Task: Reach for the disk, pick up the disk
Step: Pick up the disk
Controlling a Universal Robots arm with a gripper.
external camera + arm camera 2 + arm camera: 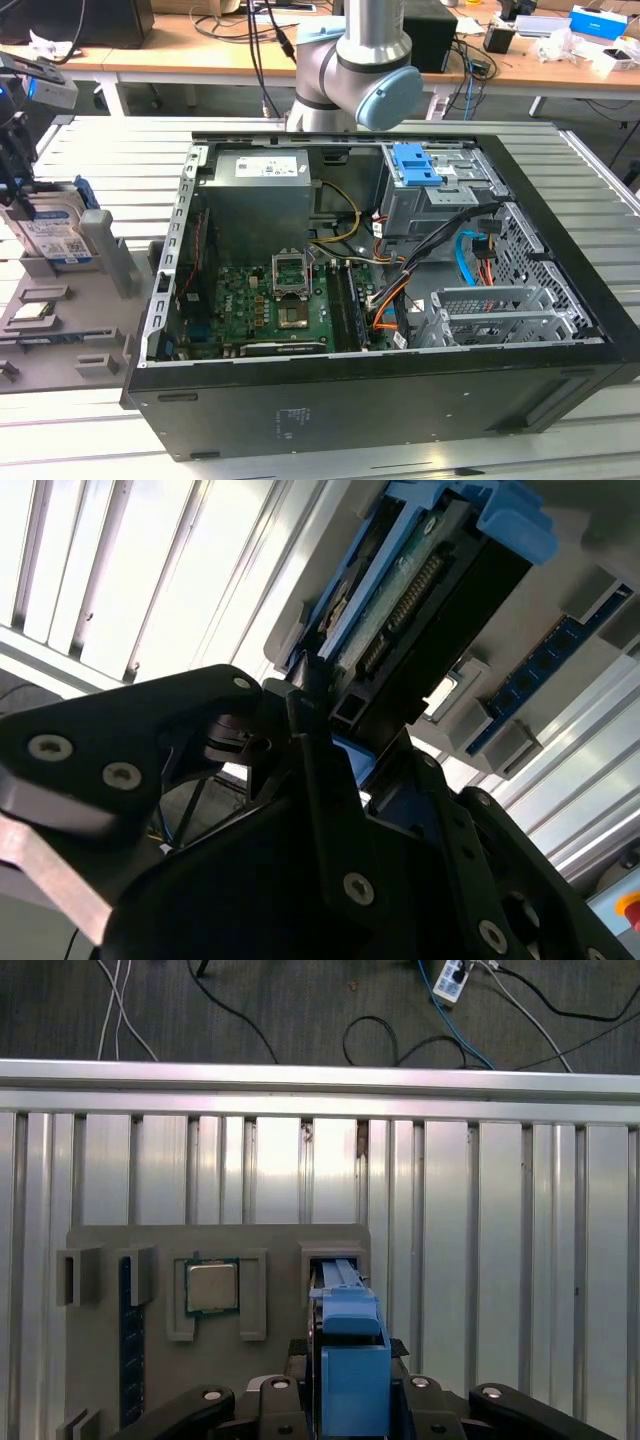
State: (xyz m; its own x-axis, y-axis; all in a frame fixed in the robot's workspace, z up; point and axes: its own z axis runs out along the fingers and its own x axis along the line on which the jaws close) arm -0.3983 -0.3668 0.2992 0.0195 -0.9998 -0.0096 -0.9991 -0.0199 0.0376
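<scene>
The disk (50, 235) is seen standing upright on edge in a slot of a grey holder (270, 1240) on the slatted metal bench (500, 1260). The fingers (312, 705) are set narrow around its upper end, one on each flat face. In the second wrist view one finger is pressed against the bright blue frame (515, 525) along the disk's edge.

A white-and-blue label (62, 243) with barcode blocks is carried on the face shown in the exterior view, but its print cannot be read. A row of connector pins (405, 605) is exposed on the narrow edge between the fingers.

Beyond the fingers, the far wall of the slot is met just past the disk, and after it a short strip of holder and then bare bench slats up to the bench's edge rail. To one side of the fingers, a square silver chip (212, 1287) lies flat in its own pocket, near but apart from the disk. A blue memory module (125, 1360) is held on edge further out. On the other side of the fingers, open bench is left. An open computer case (350, 400) is placed well apart, toward the exterior view's right.
</scene>
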